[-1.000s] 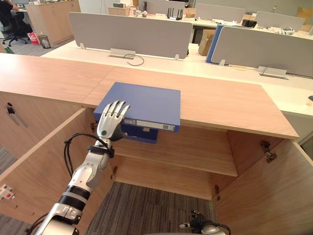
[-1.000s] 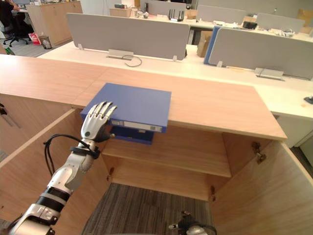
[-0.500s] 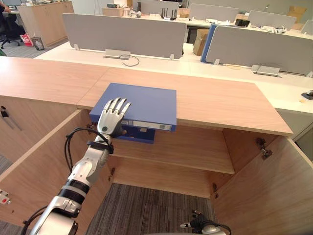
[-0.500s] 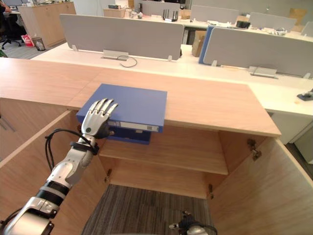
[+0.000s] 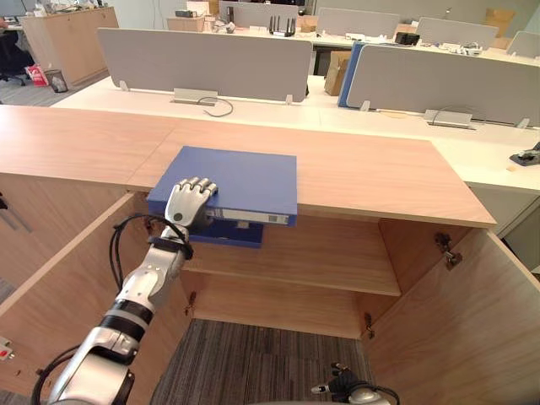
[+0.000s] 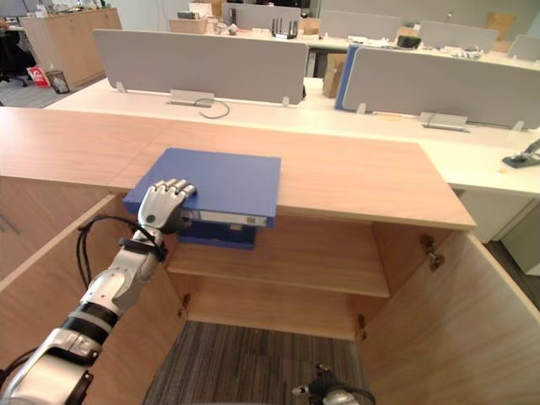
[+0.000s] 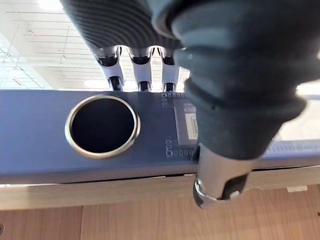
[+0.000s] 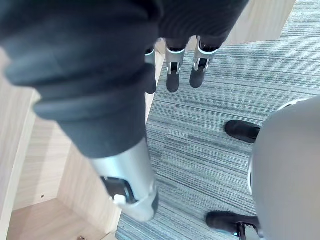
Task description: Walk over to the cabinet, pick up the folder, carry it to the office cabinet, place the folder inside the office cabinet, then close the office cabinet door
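Note:
The blue folder (image 5: 245,177) lies flat on the wooden cabinet top (image 5: 380,173), its labelled spine jutting over the front edge. My left hand (image 5: 187,201) is at the folder's front left corner, closing on it. Its fingers (image 7: 142,80) curl over the top face, and the thumb (image 7: 220,170) reaches under the spine, beside the round finger hole (image 7: 102,126). Below stands the office cabinet with both doors swung wide and a shelf (image 5: 321,261) inside. My right hand (image 8: 172,75) hangs low over the carpet, fingers straight and holding nothing.
The left door (image 5: 59,287) and right door (image 5: 472,329) flank the opening. A darker blue thing (image 5: 236,234) sits just under the cabinet top beneath the folder. Grey desk dividers (image 5: 202,59) and desks stand behind the cabinet.
The left hand's fingers, straight and spread over the folder's corner before, have curled down onto it. The view has shifted a little; the folder has not moved.

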{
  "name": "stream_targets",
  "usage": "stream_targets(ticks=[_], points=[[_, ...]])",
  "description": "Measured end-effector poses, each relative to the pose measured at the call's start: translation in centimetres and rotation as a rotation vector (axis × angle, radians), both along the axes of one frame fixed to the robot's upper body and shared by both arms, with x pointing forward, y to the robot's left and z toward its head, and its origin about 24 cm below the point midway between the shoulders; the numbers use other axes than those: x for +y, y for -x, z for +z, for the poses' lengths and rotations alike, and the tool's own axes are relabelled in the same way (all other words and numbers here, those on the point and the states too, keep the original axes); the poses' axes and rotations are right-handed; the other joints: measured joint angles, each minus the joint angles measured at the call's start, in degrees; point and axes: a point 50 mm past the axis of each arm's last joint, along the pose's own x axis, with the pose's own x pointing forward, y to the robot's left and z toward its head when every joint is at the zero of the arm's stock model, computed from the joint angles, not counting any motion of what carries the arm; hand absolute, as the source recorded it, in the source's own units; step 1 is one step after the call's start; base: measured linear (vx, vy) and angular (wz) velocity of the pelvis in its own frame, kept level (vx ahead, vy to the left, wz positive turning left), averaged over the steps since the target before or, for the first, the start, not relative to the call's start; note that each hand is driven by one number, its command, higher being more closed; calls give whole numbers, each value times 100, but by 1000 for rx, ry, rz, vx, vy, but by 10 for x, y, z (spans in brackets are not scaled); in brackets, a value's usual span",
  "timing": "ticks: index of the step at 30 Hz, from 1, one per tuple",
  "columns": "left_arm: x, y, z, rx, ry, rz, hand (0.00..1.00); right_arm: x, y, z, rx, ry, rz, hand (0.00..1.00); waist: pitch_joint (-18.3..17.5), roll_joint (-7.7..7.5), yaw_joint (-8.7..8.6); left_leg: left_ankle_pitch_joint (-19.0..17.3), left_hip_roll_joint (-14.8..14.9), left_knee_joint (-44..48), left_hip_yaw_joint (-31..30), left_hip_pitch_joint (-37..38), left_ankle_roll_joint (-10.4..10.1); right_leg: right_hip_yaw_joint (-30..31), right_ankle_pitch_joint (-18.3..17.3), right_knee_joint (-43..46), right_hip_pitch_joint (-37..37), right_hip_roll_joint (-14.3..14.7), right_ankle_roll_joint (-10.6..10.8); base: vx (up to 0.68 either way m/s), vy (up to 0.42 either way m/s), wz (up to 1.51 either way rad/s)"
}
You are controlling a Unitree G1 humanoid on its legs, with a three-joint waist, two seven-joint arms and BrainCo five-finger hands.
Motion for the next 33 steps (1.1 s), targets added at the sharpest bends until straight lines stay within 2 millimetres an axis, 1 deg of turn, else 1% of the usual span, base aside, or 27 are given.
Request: stream_targets(ticks=[4,11,15,18,20,21,23,24,25,26,27,28,29,30,32,33], points=[[1,-4,4,-20,3,10,100,-1,0,0,0,1,-2,0,-2,2,-39,-11,1,0,4,11,-20,10,5,-1,1,0,-4,0,0,0],[4,-8,1,-11,31,46,100,-1,2,0,4,2,-3,0,-4,6,-64,-17,4,0,15,34,-28,17,6,-2,13,1,-3,-1,2,0],[9,-9,1,-14,56,79,100,-2,2,-1,6,4,-3,0,-3,11,-73,-40,10,-1,50,94,-61,53,5,-3,46,2,-3,-1,15,-5],[1,-4,6,-49,155,85,100,-4,6,-1,15,9,-5,0,-1,16,-67,-45,6,-1,49,93,-66,53,4,-3,46,-4,-4,0,0,0],[-15,14,16,-101,345,38,100,-6,9,-2,22,11,-13,0,-6,30,-38,-63,-2,-2,44,90,-88,51,1,-3,44,-12,-2,0,0,0],[-20,20,18,-106,413,16,100,-6,10,-2,24,11,-19,0,-10,37,-18,-65,-4,-2,41,89,-89,49,-1,-3,44,-13,0,0,0,0],[-33,44,24,-121,680,-72,100,-9,14,-3,34,8,-57,0,-39,87,53,-76,-8,-4,33,86,-93,40,-11,-2,44,-16,9,0,0,0],[-35,50,25,-119,753,-95,100,-10,15,-3,36,9,-58,0,-49,103,69,-78,-7,-4,29,86,-93,38,-15,-2,45,-16,8,0,0,0],[-37,60,24,-105,900,-136,100,-10,16,-4,41,10,-61,0,-69,135,107,-79,-6,-5,18,82,-92,29,-20,-2,46,-15,9,0,0,3],[-38,65,23,-96,961,-151,100,-11,17,-4,44,11,-62,0,-79,152,127,-79,-5,-5,9,79,-92,21,-22,-2,48,-13,8,0,0,6],[-36,74,20,-69,1092,-177,100,-11,18,-4,50,9,-67,0,-93,180,158,-79,-3,-6,-7,78,-92,7,-28,-2,56,-10,6,0,0,5],[-33,82,15,-37,1204,-198,100,-10,20,-5,56,1,-84,0,-109,205,215,-79,1,-6,-17,78,-92,3,-29,-1,59,-6,5,0,0,4],[-31,85,12,-21,1257,-207,100,-10,22,-5,59,-5,-96,0,-115,214,255,-79,1,-7,-24,78,-91,1,-30,-1,61,-4,5,0,0,0],[-25,94,6,10,1364,-221,100,-10,24,-5,64,-10,-107,0,-120,223,311,-79,2,-8,-43,78,-91,-8,-33,-1,67,-3,3,0,0,4],[-17,102,2,15,1447,-208,100,-10,26,-6,69,-18,-125,0,-123,217,328,-80,4,-8,-58,72,-91,-15,-41,1,75,-4,-7,0,0,4],[-10,110,1,0,1524,-200,100,-10,27,-6,73,-21,-134,0,-123,215,361,-84,6,-9,-60,63,-87,-15,-47,2,74,-9,-2,0,0,0]])
